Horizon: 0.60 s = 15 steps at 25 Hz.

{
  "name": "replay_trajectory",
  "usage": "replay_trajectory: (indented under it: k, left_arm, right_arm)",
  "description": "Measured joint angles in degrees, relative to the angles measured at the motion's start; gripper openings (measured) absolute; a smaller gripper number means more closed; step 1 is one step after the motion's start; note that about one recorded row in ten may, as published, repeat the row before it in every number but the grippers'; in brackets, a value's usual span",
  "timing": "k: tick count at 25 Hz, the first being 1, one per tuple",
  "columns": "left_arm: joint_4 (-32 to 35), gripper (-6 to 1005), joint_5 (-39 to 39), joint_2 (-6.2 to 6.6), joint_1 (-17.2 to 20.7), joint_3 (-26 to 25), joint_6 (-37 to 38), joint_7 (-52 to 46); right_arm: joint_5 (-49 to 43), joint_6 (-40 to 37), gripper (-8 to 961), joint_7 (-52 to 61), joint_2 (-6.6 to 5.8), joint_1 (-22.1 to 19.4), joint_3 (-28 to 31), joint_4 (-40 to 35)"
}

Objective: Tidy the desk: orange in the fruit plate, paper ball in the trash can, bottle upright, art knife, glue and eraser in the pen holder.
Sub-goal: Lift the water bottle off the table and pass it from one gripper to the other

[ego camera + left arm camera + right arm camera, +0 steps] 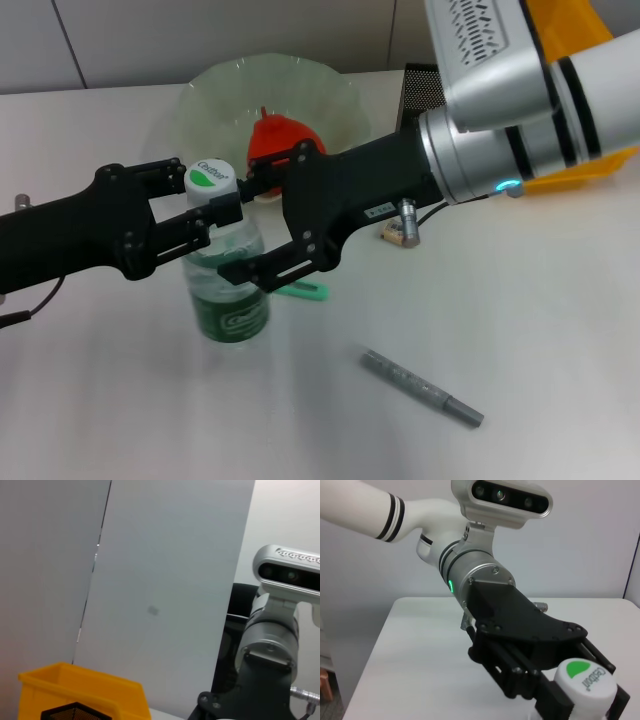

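From the head camera, the bottle point(226, 270) is held upright over the white bench point(520, 330), its white-and-green cap held between the fingers of the left gripper point(205, 215), which reaches in from the left and appears closed on the bottle's neck. The right gripper point(262, 225) comes in from the right with its fingers spread wide on either side of the bottle, gripping nothing. Behind them, an orange-red fruit point(283, 140) already sits in the clear fruit plate point(205, 100) — that step looks done, and the bottle step looks close to done. Still loose on the bench are a grey pen-like tool point(420, 387), likely the art knife, a small beige item point(400, 232) near the right arm, and a green object point(303, 291) mostly hidden under the right gripper. The black mesh pen holder point(418, 92) and a yellow bin point(580, 170) are largely blocked by the right arm; no paper ball can be made out.

The left wrist camera looks past a wall panel to the yellow bin point(82, 692) with the mesh holder's point(75, 712) rim in front, and the right arm's wrist housing — its own fingers are out of frame.

The right wrist camera shows the left gripper point(580, 700) clamped at the bottle's cap point(586, 681), the bottle body cut off below.
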Motion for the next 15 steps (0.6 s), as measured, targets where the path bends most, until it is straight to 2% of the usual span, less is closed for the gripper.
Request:
replay_trajectory:
  k: [9,14,15]
  left_arm:
    - [0.4,452,0.0,0.65,0.0,0.0,-0.4,-0.7]
    - [1.1,450,0.0,1.07,0.3,0.0,-0.7,-1.7]
    - [1.2,449,0.0,1.13,0.4,0.0,-0.7,-1.8]
  right_arm:
    - [0.0,-3.3,774,0.1,-0.03,-2.0,3.6,-1.3]
    - [0.0,-8.2,775,0.4,-0.01,-4.0,7.7,-3.6]
    - [0.0,-10.1,775,0.8,-0.02,-5.4,9.3,-5.1]
